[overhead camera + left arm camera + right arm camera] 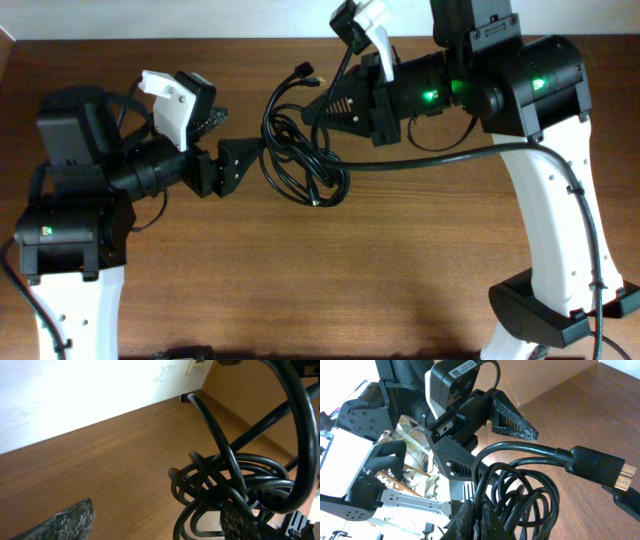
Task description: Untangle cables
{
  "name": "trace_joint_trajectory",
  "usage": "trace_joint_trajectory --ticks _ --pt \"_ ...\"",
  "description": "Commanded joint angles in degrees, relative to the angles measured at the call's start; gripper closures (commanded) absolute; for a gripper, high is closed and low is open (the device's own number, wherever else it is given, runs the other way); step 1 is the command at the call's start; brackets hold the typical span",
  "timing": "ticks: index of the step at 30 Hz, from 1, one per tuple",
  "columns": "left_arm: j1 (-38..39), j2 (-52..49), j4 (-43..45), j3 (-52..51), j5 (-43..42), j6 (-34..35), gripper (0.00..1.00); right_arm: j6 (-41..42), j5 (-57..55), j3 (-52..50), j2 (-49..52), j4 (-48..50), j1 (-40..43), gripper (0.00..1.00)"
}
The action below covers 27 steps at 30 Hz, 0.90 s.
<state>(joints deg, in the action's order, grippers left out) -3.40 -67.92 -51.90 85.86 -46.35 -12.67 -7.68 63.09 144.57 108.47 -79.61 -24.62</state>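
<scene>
Brown wooden table [300,280] under tangled cables [300,165], right pincer [311,113] tight on them, left pincer [240,135] wide.

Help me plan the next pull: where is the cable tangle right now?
In the overhead view the cables lie upper-centre over the table, bunched between the left gripper and the right gripper.

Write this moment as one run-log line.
cable bundle: tangled, mid-table | left pincer: open, beside bundle | right pincer: apparently shut on bundle
</scene>
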Motion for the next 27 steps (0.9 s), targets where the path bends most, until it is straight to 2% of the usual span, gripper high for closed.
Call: trace_joint_trajectory --ticks 1,5,12,17,21,22,25,26,27 --pt "-0.1 0.3 0.0 0.5 -0.9 -0.5 0.18 -0.2 -1.3 0.9 -2.3 0.6 0.3 0.96" --pt "-0.1 0.3 0.0 0.5 0.3 -0.5 0.1 -0.2 -9.9 0.9 -2.3 -0.1 0.3 0.96" --pt "-0.1 0.3 0.4 0.5 0.3 -0.5 0.11 -0.2 -6.6 0.9 -2.3 -0.3 0.2 0.96" --pt "-0.1 -0.6 0.4 0.5 0.0 0.4 0.14 -0.2 -5.9 0.9 -2.3 0.1 -0.2 0.96" --pt "-0.1 -2.5 0.6 0.5 -4.3 1.1 0.16 -0.2 -6.2 0.9 -2.3 1.1 -1.6 0.96" --pt "-0.1 -2.8 0.7 0.5 -5.3 1.1 0.2 -0.2 -6.4 0.9 -2.3 1.5 -1.8 0.96" --pt "-0.1 -2.8 1.4 0.5 -5.4 3.0 0.22 -0.2 -6.4 0.8 -2.0 1.7 -1.8 0.96" --pt "-0.1 -2.8 1.7 0.5 -5.4 3.0 0.23 -0.2 -6.4 0.8 -1.9 1.7 -1.8 0.96" --pt "-0.1 -2.8 1.9 0.5 -5.4 3.9 0.33 -0.2 -6.3 0.8 -1.9 1.7 -2.0 0.96"
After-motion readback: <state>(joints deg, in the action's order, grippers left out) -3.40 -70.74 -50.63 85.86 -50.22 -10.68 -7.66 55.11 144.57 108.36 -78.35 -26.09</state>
